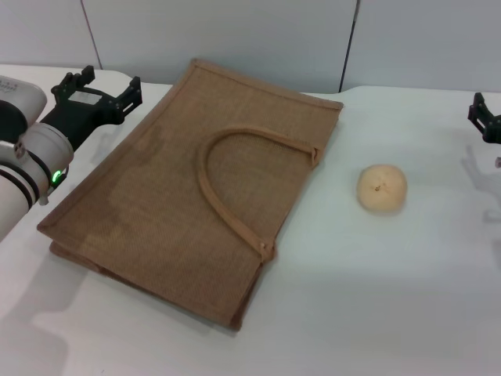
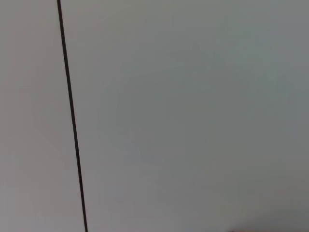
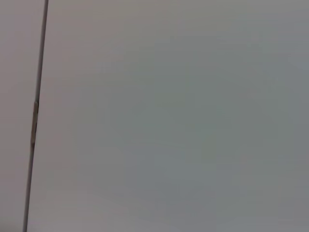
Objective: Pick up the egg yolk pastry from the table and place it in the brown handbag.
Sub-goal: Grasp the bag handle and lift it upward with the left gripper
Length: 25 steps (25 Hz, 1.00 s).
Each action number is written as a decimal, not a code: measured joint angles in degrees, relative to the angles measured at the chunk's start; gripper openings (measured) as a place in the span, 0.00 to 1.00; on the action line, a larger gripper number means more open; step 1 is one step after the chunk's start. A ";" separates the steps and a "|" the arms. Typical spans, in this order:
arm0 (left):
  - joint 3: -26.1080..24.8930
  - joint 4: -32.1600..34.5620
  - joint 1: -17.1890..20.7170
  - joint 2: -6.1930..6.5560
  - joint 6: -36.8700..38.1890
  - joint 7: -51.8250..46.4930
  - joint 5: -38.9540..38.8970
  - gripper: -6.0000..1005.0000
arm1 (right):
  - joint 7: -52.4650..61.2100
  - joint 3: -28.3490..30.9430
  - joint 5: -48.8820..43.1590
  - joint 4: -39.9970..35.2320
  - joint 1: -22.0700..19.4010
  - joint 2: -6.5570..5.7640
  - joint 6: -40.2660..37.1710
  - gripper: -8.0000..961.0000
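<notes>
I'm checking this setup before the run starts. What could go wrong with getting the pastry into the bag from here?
1. The brown handbag lies flat on the table with no gaping mouth, so the pastry may land on top rather than inside.
2. The egg yolk pastry is a round ball on smooth tabletop; a glancing touch could roll it away.
3. The right hand is at the view's edge, barely seen; the left hand, open, sits beside the bag's left edge.
</notes>
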 joint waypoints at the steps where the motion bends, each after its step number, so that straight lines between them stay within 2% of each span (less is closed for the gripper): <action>1: 0.04 -0.03 0.00 0.00 -0.01 0.00 0.00 0.84 | 0.00 0.00 0.00 0.00 0.00 0.00 0.00 0.90; 12: 0.54 -0.08 -0.11 0.00 -0.56 0.53 0.72 0.84 | 0.00 0.00 0.09 -0.08 -0.01 0.09 0.00 0.90; 19: 1.67 -0.08 -0.80 -0.09 -0.60 0.57 4.08 0.84 | 0.00 0.08 0.09 0.01 0.00 0.09 0.00 0.90; 20: 4.15 -0.08 -1.32 -0.09 -0.26 -0.16 4.35 0.84 | 0.00 0.09 0.09 0.01 -0.01 0.09 0.00 0.90; 25: 7.55 -0.09 -1.76 0.03 -0.04 -0.81 4.38 0.84 | 0.00 0.09 0.09 0.01 -0.02 0.09 0.01 0.90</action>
